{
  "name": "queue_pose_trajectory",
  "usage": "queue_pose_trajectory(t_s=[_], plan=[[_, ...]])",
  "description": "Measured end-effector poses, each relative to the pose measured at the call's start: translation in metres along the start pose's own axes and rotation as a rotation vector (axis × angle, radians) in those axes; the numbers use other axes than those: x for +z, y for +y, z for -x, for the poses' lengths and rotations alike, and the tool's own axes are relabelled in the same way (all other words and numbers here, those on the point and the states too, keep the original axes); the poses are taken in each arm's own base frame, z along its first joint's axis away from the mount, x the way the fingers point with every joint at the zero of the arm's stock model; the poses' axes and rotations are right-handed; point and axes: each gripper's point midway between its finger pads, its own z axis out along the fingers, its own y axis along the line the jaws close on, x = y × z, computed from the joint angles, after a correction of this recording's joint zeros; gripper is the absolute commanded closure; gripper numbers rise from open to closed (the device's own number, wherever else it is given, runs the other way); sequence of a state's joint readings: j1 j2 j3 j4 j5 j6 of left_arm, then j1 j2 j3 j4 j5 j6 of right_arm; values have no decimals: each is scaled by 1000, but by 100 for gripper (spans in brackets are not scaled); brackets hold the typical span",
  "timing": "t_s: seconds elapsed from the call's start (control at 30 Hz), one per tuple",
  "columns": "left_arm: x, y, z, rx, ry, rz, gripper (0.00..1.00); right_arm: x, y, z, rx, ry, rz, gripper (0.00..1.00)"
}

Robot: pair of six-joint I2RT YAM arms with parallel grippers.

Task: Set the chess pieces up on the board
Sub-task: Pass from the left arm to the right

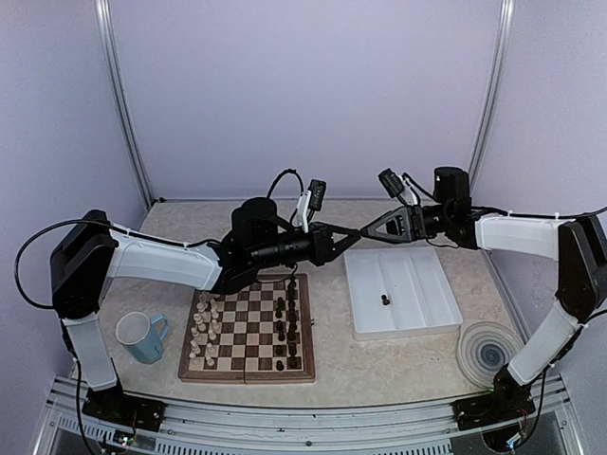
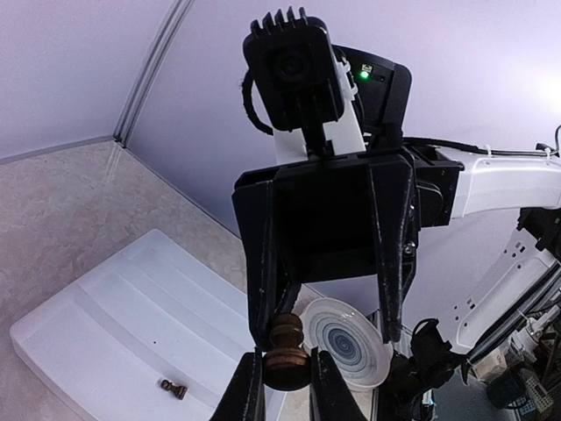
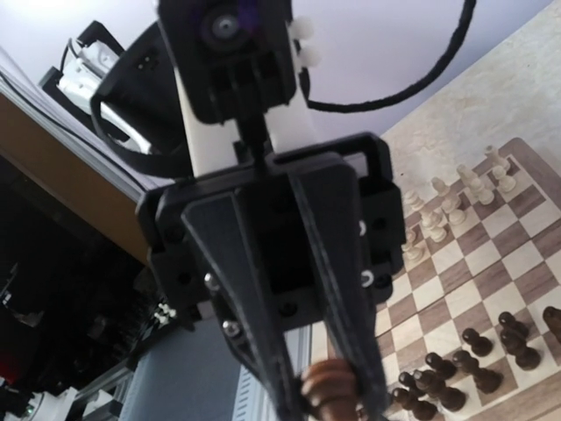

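My left claw [image 1: 347, 235], gripping a dark piece [image 2: 286, 351], and my right claw [image 1: 368, 230] meet tip to tip above the desk [image 1: 341, 365], barring the gap between board [image 1: 248, 334] and tray [image 1: 417, 284]. On the board, cream pieces [image 1: 201, 332] crowd the left files and dark pieces [image 1: 285, 332] the right, while the middle files lie free. A mug [image 1: 142, 336] stands just beside its left edge.

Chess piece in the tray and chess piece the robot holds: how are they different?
The tray piece lies on its side in the white tray; the held piece is up in the air. The tray piece is untouched; the held piece is pinched by the left end effector. Both are dark brown.
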State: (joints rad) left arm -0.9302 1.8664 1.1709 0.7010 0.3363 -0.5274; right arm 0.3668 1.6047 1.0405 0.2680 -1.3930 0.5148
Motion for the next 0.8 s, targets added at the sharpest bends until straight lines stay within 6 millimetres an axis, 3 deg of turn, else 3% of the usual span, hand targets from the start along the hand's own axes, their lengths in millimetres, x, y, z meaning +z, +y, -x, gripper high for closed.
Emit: queue_pose_trajectory(t_s=[0.47,0.53,0.7,0.8], plan=[[5,-5,2,-9,-5,-33,85,3,-5,-1,7,2,2,88],[6,-6,2,-9,-6,-34,80,2,-6,1,-7,3,-3,90],[6,-1,5,-2,-13,-11,56,3,-6,19,-94,8,-58,93],[4,8,-4,5,18,33,52,4,-7,38,-191,12,-127,93]])
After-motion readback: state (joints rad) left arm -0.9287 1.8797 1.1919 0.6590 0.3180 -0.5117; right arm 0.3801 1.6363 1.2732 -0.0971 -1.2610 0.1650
